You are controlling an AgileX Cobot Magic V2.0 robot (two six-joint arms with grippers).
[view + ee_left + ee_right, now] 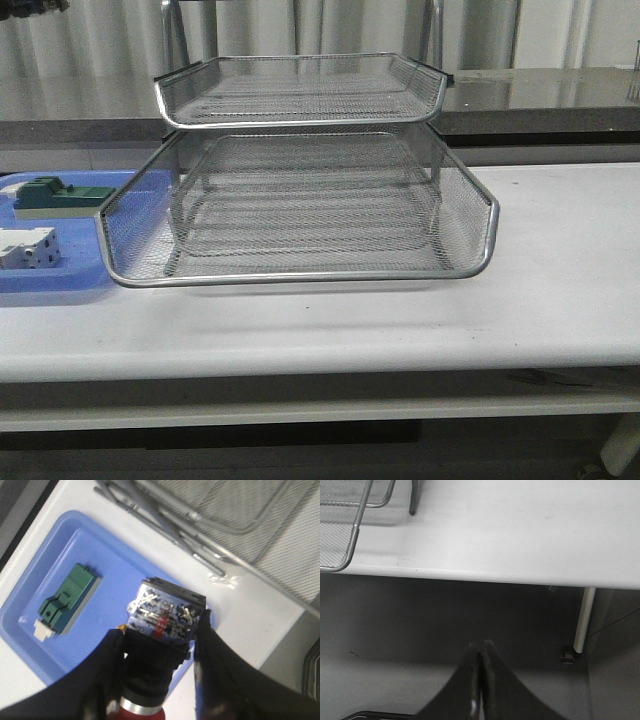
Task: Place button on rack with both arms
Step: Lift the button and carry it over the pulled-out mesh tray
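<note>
Between the left claw's (160, 645) black fingers: glossy blocky button (165, 617).

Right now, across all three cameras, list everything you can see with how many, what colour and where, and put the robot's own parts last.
rack: one, silver wire mesh, middle of the white table, lower tier pulled forward.
button: one, red head, black and silver collar, dark rear block, held above the blue tray's edge in the left wrist view.
blue tray: one, blue plastic, on the table left of the rack.
green-topped block: one, green on a pale base, in the blue tray.
white terminal block: one, white, in the blue tray nearer the front.
table: one, white top.
left gripper: one, black fingers shut on the button.
right gripper: one, black fingers shut, empty, off the table's front edge.
</note>
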